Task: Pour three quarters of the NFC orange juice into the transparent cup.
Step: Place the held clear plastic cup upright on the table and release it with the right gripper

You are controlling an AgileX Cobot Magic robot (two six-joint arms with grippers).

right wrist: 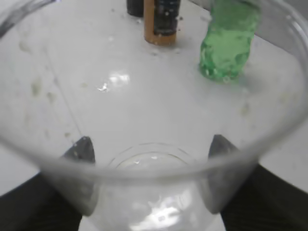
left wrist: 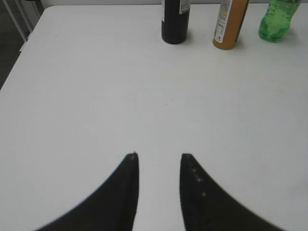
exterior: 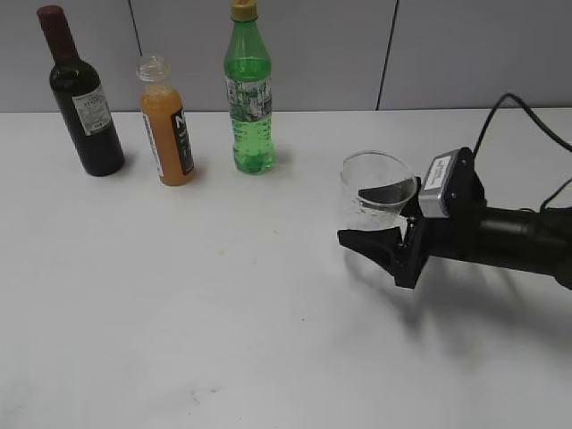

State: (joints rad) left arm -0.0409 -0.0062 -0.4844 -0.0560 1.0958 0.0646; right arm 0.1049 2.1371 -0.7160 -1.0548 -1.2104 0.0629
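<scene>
Just uncapped, orange-filled NFC orange juice (exterior: 167, 125)

Bright, even room light falls from above; the bottles cast short soft shadows on the white table (exterior: 223, 295). Up close, the transparent cup (right wrist: 154, 192) is blurred, with glare spots; the green bottle (right wrist: 230, 43) beyond looks smeared.

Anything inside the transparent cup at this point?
The transparent cup looks empty: the right wrist view shows its clear bottom with no juice, only small specks on the wall. The right pincer grips it. The part of the cup behind the pincer fingers is hidden.
</scene>
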